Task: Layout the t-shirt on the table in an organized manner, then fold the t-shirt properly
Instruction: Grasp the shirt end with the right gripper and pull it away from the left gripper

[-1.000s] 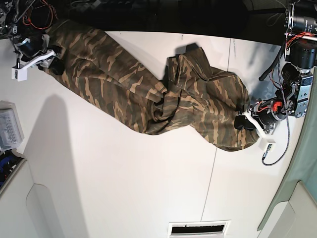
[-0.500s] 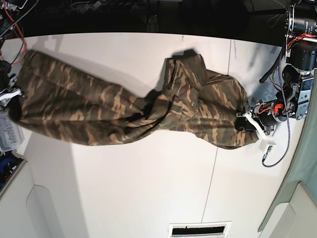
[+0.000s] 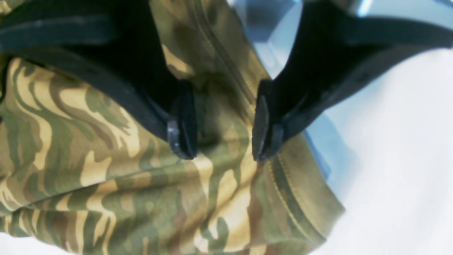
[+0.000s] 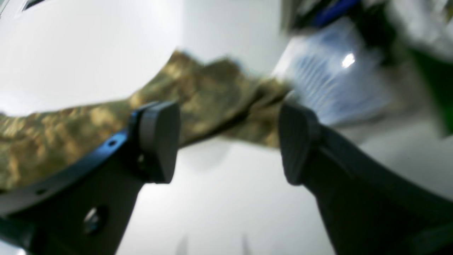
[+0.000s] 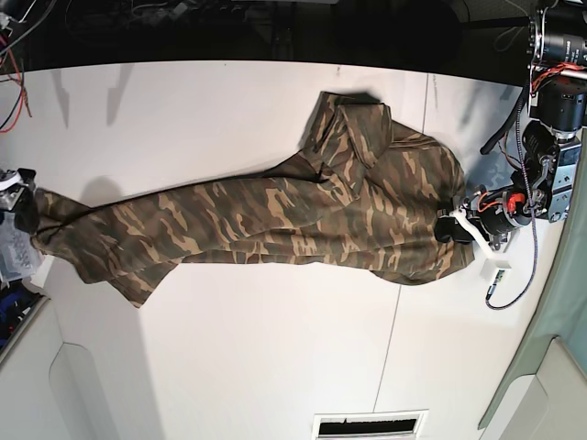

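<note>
The t-shirt [image 5: 275, 225] is lying stretched in a long, twisted band across the table [image 5: 275, 357], running from the left gripper [image 5: 456, 225] at one end to the far opposite edge, where its other end is reaching the table's limit beside a pale ribbed container [image 5: 14, 247]. A folded-over lump of fabric is sitting near the far dark edge.

In the left wrist view the left gripper [image 3: 217, 124] is straddling a ridge of cloth next to a stitched hem; its pads are set apart with fabric bunched between them, but it is not pinching that fold (the pads are not visibly pressing in). The right gripper [image 4: 228, 141] is standing spread wide with nothing between its pads; the shirt is passing beyond them, blurred.

The cloth is looking soft, light and limp: it is draping, wrinkling and twisting wherever it is pulled, so it will likely sag and rope up unless taken at two separated points. Hems, sleeve edges and shoulder seams seem the firmest places to grasp.

Open white tabletop is lying broadly on the near side of the shirt, giving room to spread it. Less room is remaining toward the dark far edge and at the container end, where fabric could slip off.
</note>
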Available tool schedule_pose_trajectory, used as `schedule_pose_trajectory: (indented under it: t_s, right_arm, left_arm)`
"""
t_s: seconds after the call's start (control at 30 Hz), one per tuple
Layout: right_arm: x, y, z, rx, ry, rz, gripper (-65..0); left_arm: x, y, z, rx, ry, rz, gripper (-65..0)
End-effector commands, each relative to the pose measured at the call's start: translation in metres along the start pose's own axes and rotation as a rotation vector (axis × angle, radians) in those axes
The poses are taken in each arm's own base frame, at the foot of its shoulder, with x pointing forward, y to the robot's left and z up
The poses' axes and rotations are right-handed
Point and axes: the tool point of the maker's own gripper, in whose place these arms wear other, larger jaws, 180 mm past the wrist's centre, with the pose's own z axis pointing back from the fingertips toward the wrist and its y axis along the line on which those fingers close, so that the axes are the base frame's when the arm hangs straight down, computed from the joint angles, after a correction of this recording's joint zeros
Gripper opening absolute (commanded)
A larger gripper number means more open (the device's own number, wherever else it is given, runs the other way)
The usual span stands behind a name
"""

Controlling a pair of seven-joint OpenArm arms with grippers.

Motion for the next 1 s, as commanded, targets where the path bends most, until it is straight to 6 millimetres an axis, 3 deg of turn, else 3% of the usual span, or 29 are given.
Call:
schedule_pose_trajectory:
  t_s: [0.0,0.17,0.3,0.57,0.77,0.87,0.97]
  right_arm:
    - [0.009,0.001,0.004,0.004,-0.043,-0.005,-22.2]
    - [-0.022,0.019,0.002,0.021,-0.052,-0.109,-22.2]
    - [-0.026,0.008,-0.005,-0.069,-0.110,-0.198,-22.2]
    - [-0.033,-0.026,-0.061,-0.142,-0.088,-0.323,-22.3]
    - [-0.053,-0.043,-0.094,-0.197,-0.024,-0.395,-22.4]
    - [-0.057,-0.039,-0.102,-0.181,-0.012,-0.416,-22.4]
    - [-0.048,-0.027,-0.107,-0.120,-0.040,-0.424,-22.4]
  left_arm:
    - [-0.016,0.011,0.003,0.044,0.086,-0.017,-34.9]
    - [-0.019,0.012,0.003,0.045,0.098,-0.018,-34.9]
    - [-0.018,0.013,0.004,0.048,0.098,-0.018,-34.9]
    - [-0.022,0.009,0.003,0.027,0.105,-0.022,-34.9]
    - [-0.029,0.009,0.003,0.027,0.119,-0.019,-34.9]
    - [-0.034,0.008,0.003,0.025,0.127,-0.016,-34.9]
    - [-0.037,0.008,0.003,0.025,0.131,-0.015,-34.9]
